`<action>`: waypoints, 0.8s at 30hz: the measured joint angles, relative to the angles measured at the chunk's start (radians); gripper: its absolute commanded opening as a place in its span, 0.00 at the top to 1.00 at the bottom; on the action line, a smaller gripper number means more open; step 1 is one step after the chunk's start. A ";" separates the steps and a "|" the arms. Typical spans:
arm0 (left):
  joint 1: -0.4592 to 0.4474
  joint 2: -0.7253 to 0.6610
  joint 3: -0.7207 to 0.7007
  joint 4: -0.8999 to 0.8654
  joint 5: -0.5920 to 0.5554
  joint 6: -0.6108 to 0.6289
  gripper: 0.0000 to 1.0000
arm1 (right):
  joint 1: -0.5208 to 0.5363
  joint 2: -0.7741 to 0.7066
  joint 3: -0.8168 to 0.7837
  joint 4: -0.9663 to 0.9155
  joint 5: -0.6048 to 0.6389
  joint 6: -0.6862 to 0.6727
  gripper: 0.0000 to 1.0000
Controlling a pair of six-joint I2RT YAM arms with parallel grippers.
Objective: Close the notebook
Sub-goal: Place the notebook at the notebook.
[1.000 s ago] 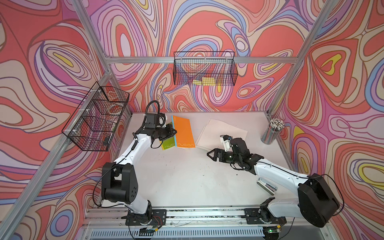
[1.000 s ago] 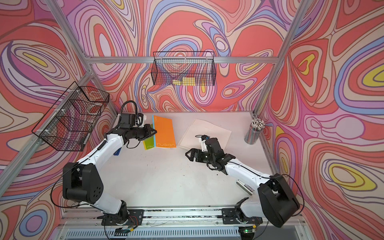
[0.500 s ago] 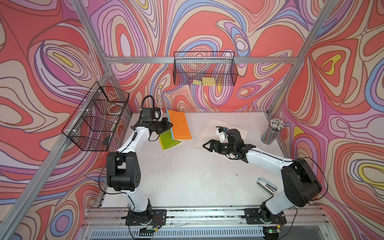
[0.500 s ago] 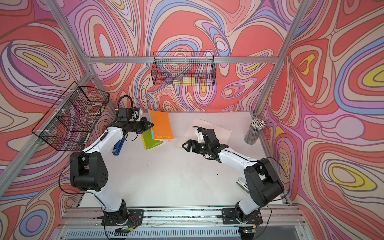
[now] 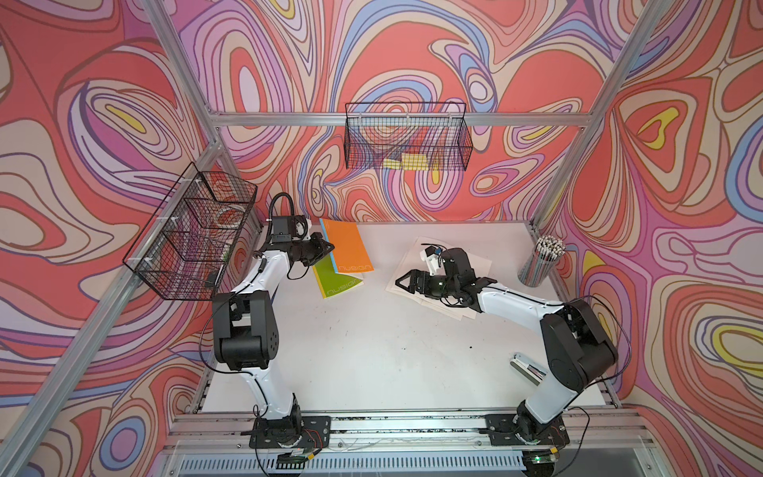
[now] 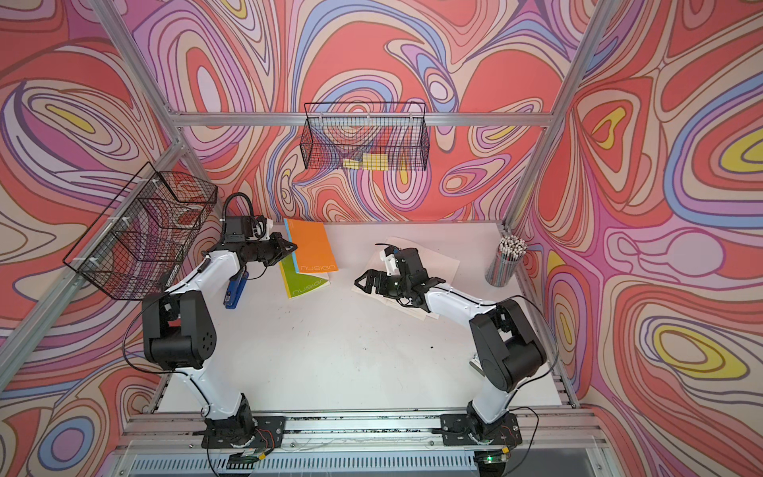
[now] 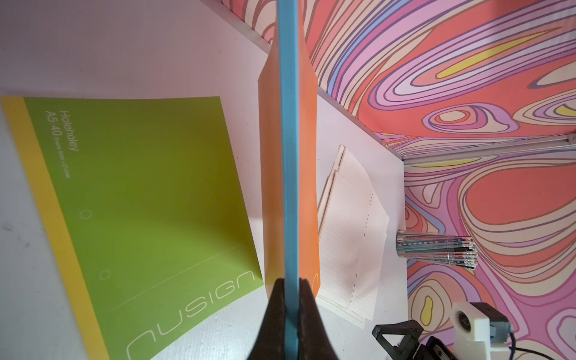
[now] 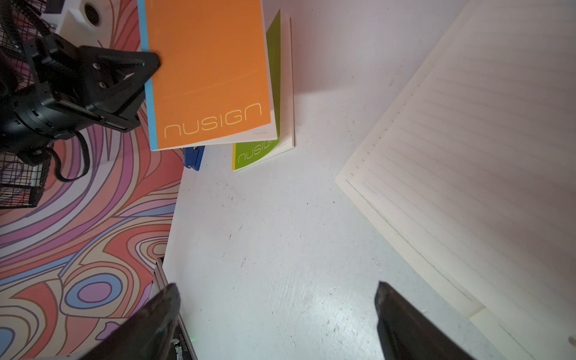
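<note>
1. Wire basket [image 5: 194,235] of black mesh, fixed on the left wall, well above the table [image 5: 371,351].
2. Left gripper [image 5: 329,247] near the back-left corner, clamped tight on the blue spine strip of the orange notebook [image 5: 351,247]. Blue stapler [image 6: 235,291] lying flat on the table beside this arm.
3. Orange notebook closed, cover lying over its white pages, and raised off the table at the spine side. Long axis running from the back wall toward the front, the near end leaning a little to the right. Word "nusign" at the near end. Spine toward the left gripper, free edge pointing to the right.
4. Green notebook [image 5: 336,281] flat on the table, also closed, partly under the orange one, its near corner showing out toward the front.
5. Table surface white, with small dark scuffs.
6. Right gripper [image 8: 277,296] with jaws wide apart, hanging over the near-left edge of the loose lined sheets [image 5: 481,264].
7. Pencil cup [image 5: 541,264] upright at the right edge. Silver stapler [image 5: 524,369] near the base of the right arm.
8. Walls [image 5: 413,62] covered with red, pink and blue swirls, inside an aluminium frame. Second basket [image 5: 406,142] on the back wall, with yellow pads [image 5: 408,161] inside.
</note>
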 measured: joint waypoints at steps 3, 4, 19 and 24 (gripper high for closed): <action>0.010 0.014 0.000 0.013 0.003 -0.004 1.00 | 0.000 0.000 0.000 0.008 -0.005 0.004 0.02; 0.013 0.021 0.000 0.017 0.004 -0.005 1.00 | 0.000 0.000 0.000 0.011 -0.007 0.004 0.02; 0.031 0.125 0.000 -0.029 -0.049 0.018 1.00 | -0.015 0.027 0.000 0.027 -0.024 0.005 0.02; 0.030 0.127 -0.003 -0.072 -0.100 0.037 1.00 | -0.020 0.028 -0.002 0.030 -0.029 0.006 0.02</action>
